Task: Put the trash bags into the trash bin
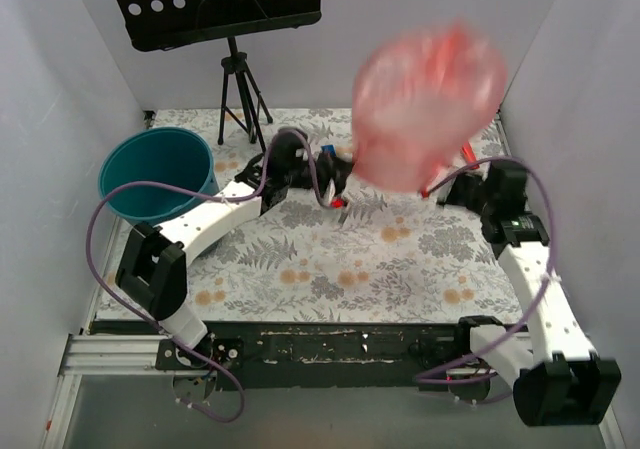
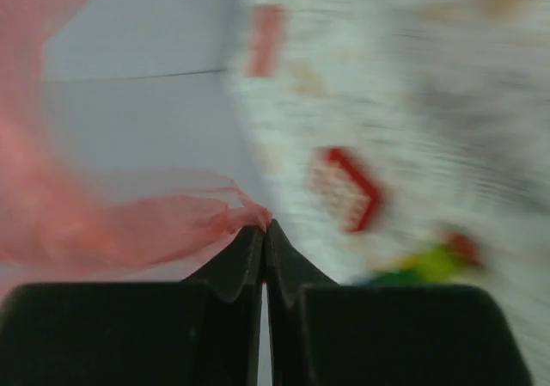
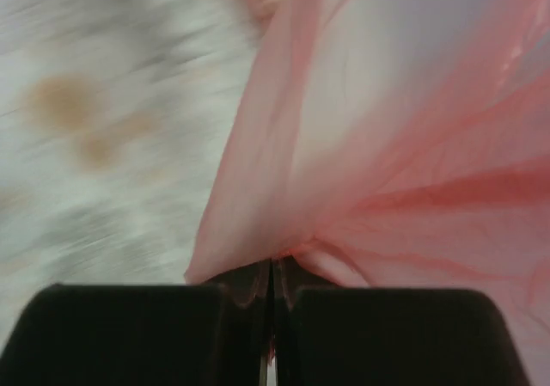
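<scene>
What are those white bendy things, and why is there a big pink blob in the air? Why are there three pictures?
The white bendy things are two robot arms bolted to a table with a flowery cloth. One picture looks down from above. The other two come from little cameras on each arm's wrist, so you see the black pinching fingers up close.

The pink blob is a thin plastic trash bag, blurry because it is moving. The left end effector and the right end effector are both shut on its edges, holding it up.

The teal bucket on the left is the bin. On the cloth, the left wrist view shows a small red box.
</scene>
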